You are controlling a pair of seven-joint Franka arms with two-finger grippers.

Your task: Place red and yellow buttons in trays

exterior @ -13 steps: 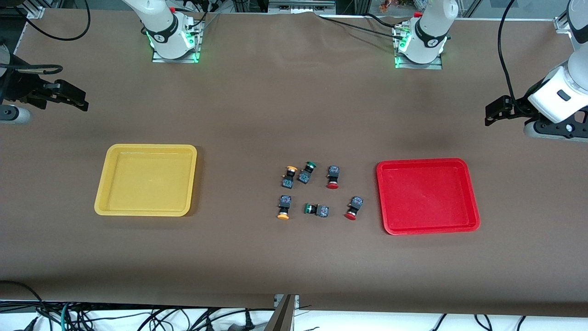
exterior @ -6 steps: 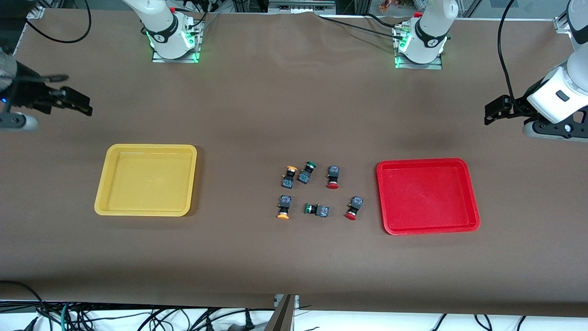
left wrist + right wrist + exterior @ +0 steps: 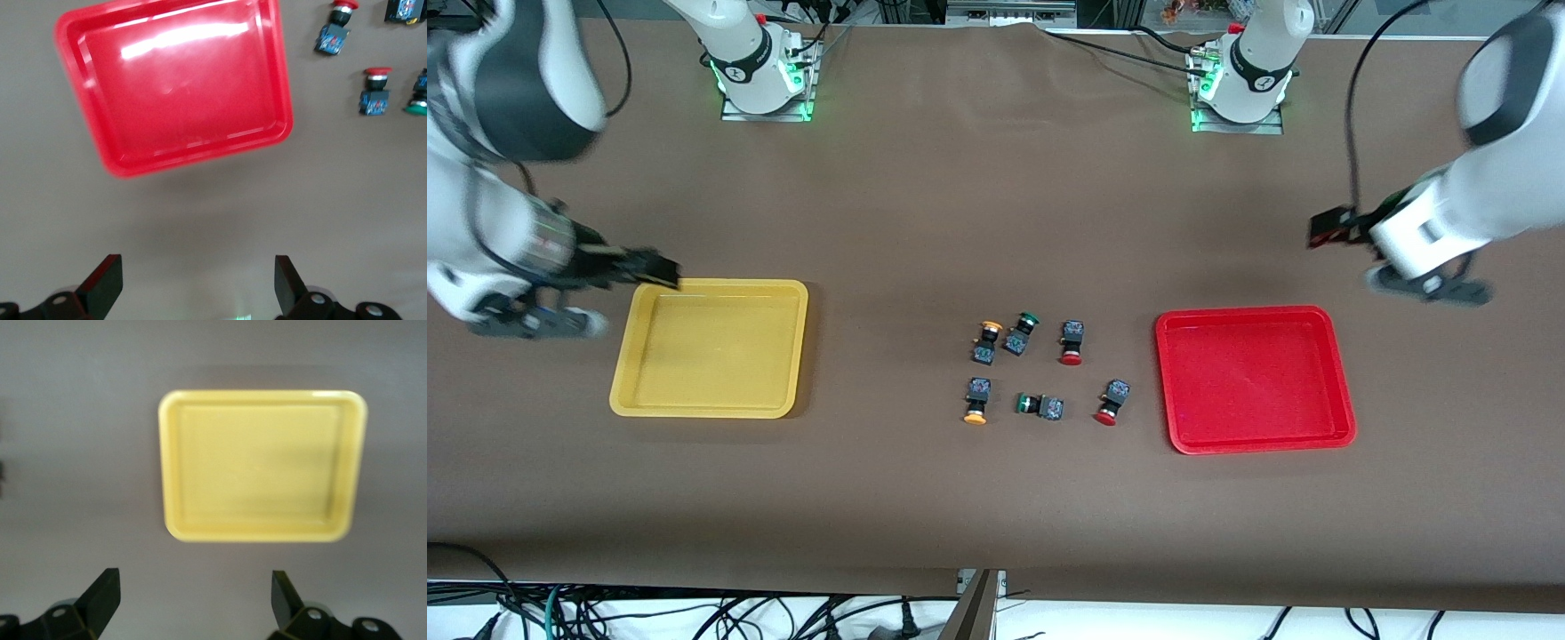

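Two red buttons [image 3: 1072,343] [image 3: 1112,403] and two yellow buttons [image 3: 986,341] [image 3: 977,402] lie in a cluster mid-table, between the yellow tray [image 3: 710,298] and the red tray [image 3: 1254,382]. Both trays hold nothing. My left gripper [image 3: 1327,228] is open and empty over bare table just off the red tray's rim; the left wrist view shows its gripper [image 3: 197,283], the red tray [image 3: 173,87] and both red buttons [image 3: 333,30] [image 3: 375,90]. My right gripper [image 3: 654,269] is open and empty at the yellow tray's corner; the right wrist view shows its gripper [image 3: 193,600] and the yellow tray [image 3: 260,467].
Two green-capped buttons [image 3: 1023,332] [image 3: 1039,406] lie among the red and yellow ones; one shows at the edge of the left wrist view [image 3: 418,100]. The arm bases [image 3: 760,76] [image 3: 1245,84] stand along the table's edge farthest from the front camera. Brown paper covers the table.
Both arms have swung in from the table's ends. The right gripper has come to the yellow tray's corner, the left gripper toward the red tray. The buttons and trays have not moved.
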